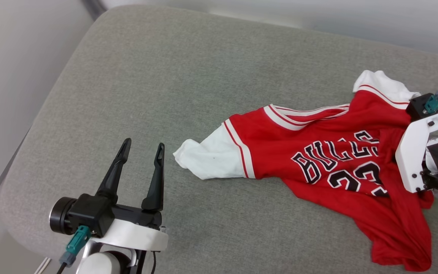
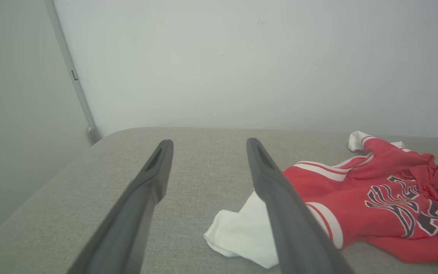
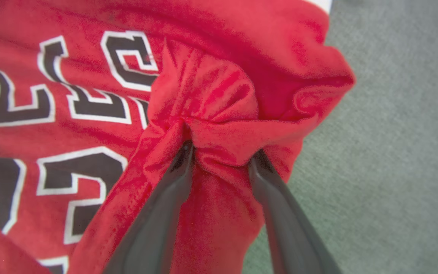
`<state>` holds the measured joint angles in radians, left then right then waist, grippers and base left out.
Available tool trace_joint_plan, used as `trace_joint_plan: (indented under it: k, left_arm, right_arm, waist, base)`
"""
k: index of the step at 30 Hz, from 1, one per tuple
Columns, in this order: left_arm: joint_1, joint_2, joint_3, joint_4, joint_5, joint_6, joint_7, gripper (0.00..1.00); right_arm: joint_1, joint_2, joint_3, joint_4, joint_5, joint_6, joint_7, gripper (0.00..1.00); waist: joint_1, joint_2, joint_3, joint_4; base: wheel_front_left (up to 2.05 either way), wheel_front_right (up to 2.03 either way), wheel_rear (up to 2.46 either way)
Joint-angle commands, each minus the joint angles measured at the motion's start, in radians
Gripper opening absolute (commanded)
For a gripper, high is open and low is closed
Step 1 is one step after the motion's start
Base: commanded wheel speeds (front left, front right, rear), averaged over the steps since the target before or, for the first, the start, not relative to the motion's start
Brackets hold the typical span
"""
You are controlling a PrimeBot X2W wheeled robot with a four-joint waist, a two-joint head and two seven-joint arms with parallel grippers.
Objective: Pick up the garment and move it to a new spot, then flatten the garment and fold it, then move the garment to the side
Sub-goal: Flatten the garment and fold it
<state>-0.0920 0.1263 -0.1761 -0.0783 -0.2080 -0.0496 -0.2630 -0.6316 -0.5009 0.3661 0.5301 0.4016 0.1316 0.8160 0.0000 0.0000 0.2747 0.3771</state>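
- Picking up is the step in hand: my right jaws pinch a bunched fold of the garment (image 1: 264, 152), which lies crumpled at the right of the surface (image 1: 146, 76).
- My left jaws stand wide and empty, near its white sleeve (image 1: 207, 160).
- Next, I judge, a firm lift is needed.
- The surface is grey cloth, with a pale wall (image 2: 242, 57) behind.

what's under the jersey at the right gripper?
Grey cushion surrounds the garment, so it likely lies on that. Right gripper fingertips sink into a bunched red fold; whatever lies beneath is covered.
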Motion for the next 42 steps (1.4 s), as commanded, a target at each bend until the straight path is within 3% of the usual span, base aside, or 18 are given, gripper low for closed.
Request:
trace_joint_plan:
  k: [1, 10, 19, 27, 32, 33, 34, 42]
  left_arm:
    - [-0.001, -0.003, 0.012, 0.006, 0.01, -0.008, -0.003, 1.0]
    - [0.041, -0.004, 0.063, 0.019, 0.029, -0.029, -0.003, 1.0]
    - [0.117, -0.002, 0.118, 0.011, 0.037, -0.037, -0.003, 1.0]
    - [0.118, -0.017, 0.126, 0.011, 0.047, -0.047, -0.002, 1.0]
    - [0.108, -0.022, 0.133, 0.019, 0.052, -0.054, -0.003, 1.0]
    - [0.106, -0.022, 0.133, 0.022, 0.053, -0.056, -0.002, 1.0]
    - [0.104, -0.02, 0.133, 0.025, 0.055, -0.057, -0.003, 1.0]
    - [0.09, -0.011, 0.133, 0.042, 0.052, -0.066, -0.002, 1.0]
  right_arm:
    - [0.061, -0.006, 0.005, 0.05, 0.011, -0.002, -0.001, 0.0]
    - [0.105, -0.013, -0.006, -0.016, 0.072, -0.002, -0.067, 0.0]
    - [0.343, 0.026, -0.17, -0.205, 0.122, -0.001, -0.103, 0.0]
    - [0.658, 0.168, -0.347, -0.464, 0.014, -0.001, -0.041, 0.0]
    - [0.75, 0.276, -0.372, -0.584, -0.054, -0.001, -0.006, 0.0]
    - [0.752, 0.284, -0.367, -0.601, -0.065, -0.001, -0.01, 0.58]
    - [0.747, 0.293, -0.368, -0.612, -0.077, -0.001, -0.016, 1.0]
    - [0.615, 0.276, -0.371, -0.685, -0.088, -0.001, -0.172, 1.0]
  waist:
    - [0.0, 0.0, -0.013, -0.019]
    - [0.0, 0.0, -0.105, -0.121]
    - [0.0, 0.0, -0.19, -0.253]
    - [0.0, 0.0, -0.179, -0.31]
    - [0.0, 0.0, -0.174, -0.326]
    - [0.0, 0.0, -0.172, -0.328]
    - [0.0, 0.0, -0.172, -0.33]
    - [0.0, 0.0, -0.181, -0.352]
  base:
    - [0.0, 0.0, 0.0]
    - [0.0, 0.0, 0.0]
    - [0.0, 0.0, 0.0]
    - [0.0, 0.0, 0.0]
    - [0.0, 0.0, 0.0]
    - [0.0, 0.0, 0.0]
    - [0.0, 0.0, 0.0]
    - [0.0, 0.0, 0.0]
